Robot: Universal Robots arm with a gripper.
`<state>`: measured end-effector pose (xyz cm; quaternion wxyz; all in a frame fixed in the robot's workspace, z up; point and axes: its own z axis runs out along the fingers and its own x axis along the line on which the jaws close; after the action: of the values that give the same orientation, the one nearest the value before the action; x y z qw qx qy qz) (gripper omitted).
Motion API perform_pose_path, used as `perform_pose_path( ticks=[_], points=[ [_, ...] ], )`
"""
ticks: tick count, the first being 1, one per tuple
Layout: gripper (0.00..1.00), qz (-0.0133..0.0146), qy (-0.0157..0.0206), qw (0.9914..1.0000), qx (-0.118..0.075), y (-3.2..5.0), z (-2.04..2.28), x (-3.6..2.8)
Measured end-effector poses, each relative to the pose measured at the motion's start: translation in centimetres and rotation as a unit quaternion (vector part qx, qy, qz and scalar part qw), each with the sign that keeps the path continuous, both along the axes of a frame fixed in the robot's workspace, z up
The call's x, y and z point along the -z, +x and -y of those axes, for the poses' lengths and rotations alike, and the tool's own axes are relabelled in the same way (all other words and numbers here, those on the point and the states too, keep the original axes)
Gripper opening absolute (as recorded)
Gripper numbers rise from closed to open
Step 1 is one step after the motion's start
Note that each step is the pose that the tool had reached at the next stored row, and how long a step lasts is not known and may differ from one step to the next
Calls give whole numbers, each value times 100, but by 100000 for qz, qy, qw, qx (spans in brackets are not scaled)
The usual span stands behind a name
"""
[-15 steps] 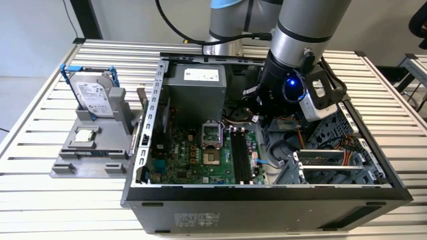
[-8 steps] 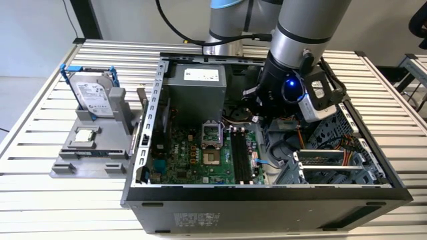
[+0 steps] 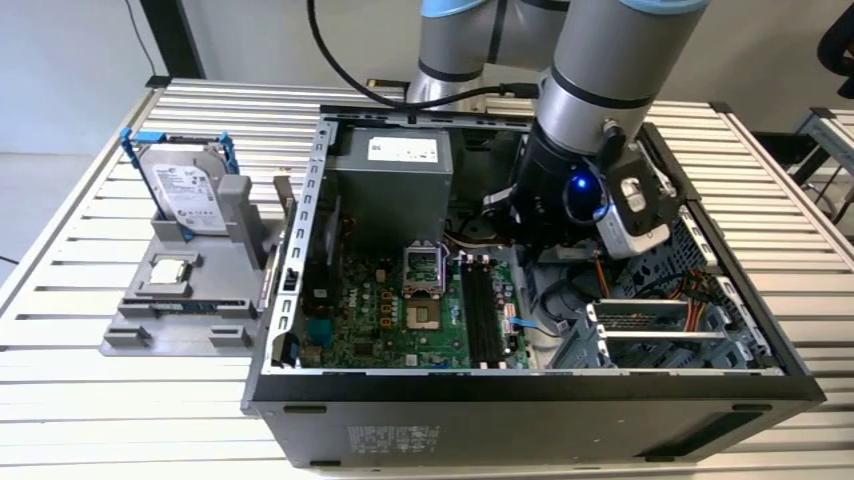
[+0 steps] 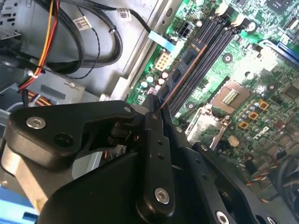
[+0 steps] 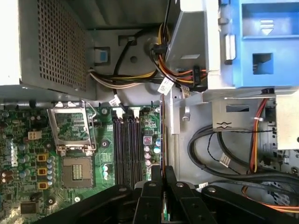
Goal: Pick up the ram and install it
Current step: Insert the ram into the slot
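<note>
Gripper (image 5: 163,176) fingers clenched on ram (image 4: 183,66), low inside computer case (image 3: 400,420). Ram's long side ran same way as black slots (image 5: 127,144), just beside them, near green board's (image 5: 28,154) cable-side edge.

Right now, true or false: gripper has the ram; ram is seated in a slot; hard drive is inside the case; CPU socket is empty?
1. The gripper is shut on the ram. True.
2. The ram is seated in a slot. False: it is in the gripper above the board, and the black slots look empty.
3. The hard drive sits inside the case. False: it stands upright in its blue frame on the grey stand, outside the case on the exterior view's left.
4. The CPU socket is empty. True, as far as it shows; a small silver chip lies on the grey stand.
</note>
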<state>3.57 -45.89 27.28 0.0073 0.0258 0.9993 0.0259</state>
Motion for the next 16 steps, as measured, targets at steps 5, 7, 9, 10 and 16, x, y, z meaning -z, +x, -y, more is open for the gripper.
perform_pose_path(
  ticks=[5,7,9,10,16],
  points=[
    [0,-16,-16,100000,-205,-53,30,67],
    [0,-17,-41,100000,-203,-61,43,103],
    [0,-18,-39,100000,-197,-67,69,139],
    [0,-15,-35,100000,-187,-70,84,154],
    [0,-19,-140,100000,145,-104,124,223]
  ],
)
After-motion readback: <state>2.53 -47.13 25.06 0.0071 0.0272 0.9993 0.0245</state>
